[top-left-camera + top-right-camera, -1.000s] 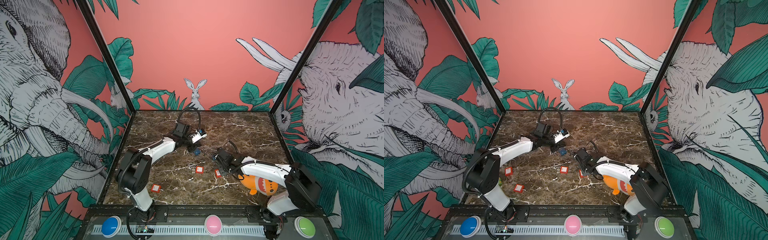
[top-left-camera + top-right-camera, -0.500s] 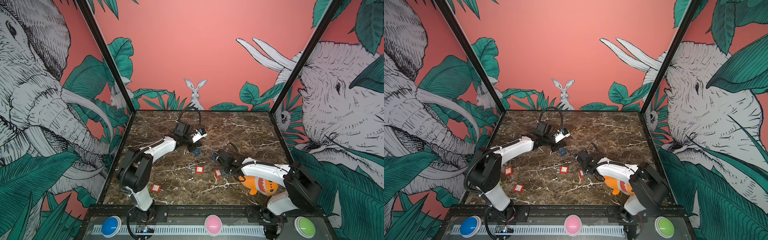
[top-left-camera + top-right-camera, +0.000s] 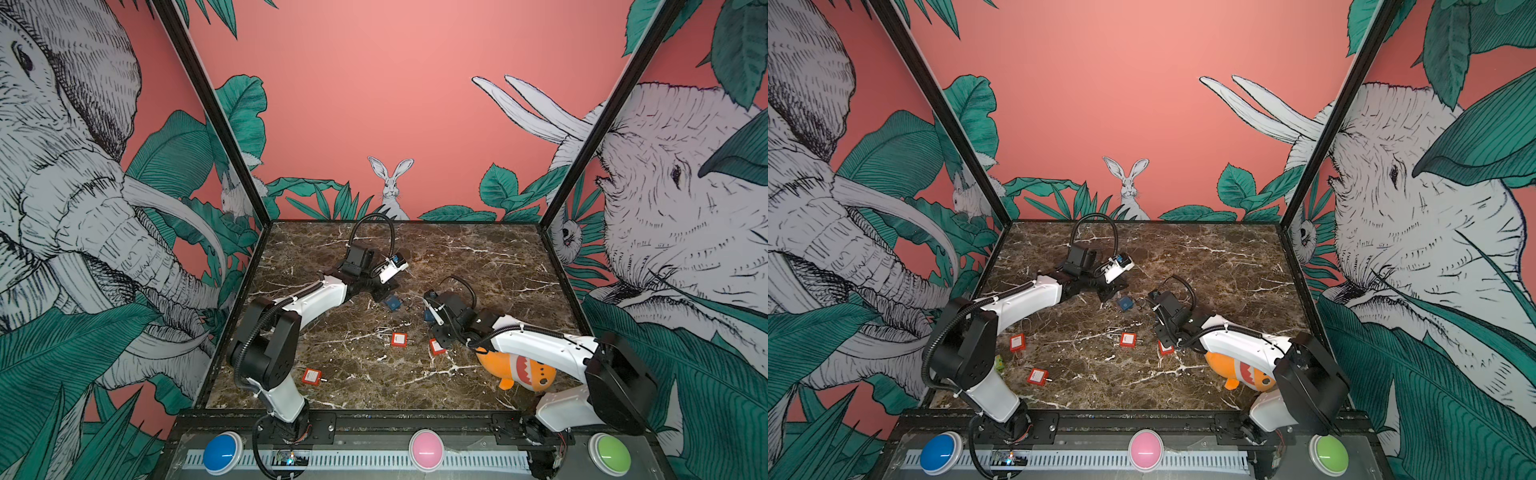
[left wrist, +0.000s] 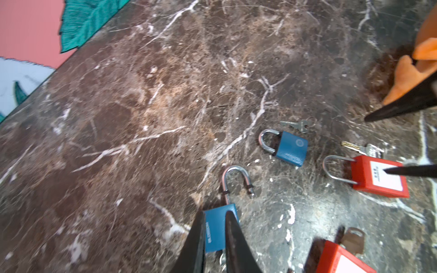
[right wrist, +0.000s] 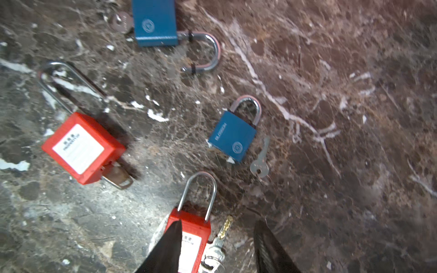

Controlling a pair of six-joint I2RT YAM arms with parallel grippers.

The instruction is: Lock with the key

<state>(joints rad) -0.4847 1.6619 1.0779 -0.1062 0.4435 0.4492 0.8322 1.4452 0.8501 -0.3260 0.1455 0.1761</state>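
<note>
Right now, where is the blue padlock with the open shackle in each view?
Top view: open blue padlock, mid-table.
Top view: open blue padlock, mid-table.
Left wrist: open blue padlock, bottom centre, in the left gripper.
Right wrist: open blue padlock, top edge.
Shared landmark: red padlock with a key in it, nearby in all four.

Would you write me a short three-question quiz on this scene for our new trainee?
1. True or false: the left gripper is shut on a blue padlock whose shackle is open.
2. What lies beside the small padlock? A) a silver key B) a coin C) a screwdriver
3. Fill in: the right gripper has its jaws ___ above a red padlock.
Key: 1 true; 2 A; 3 open.
</note>
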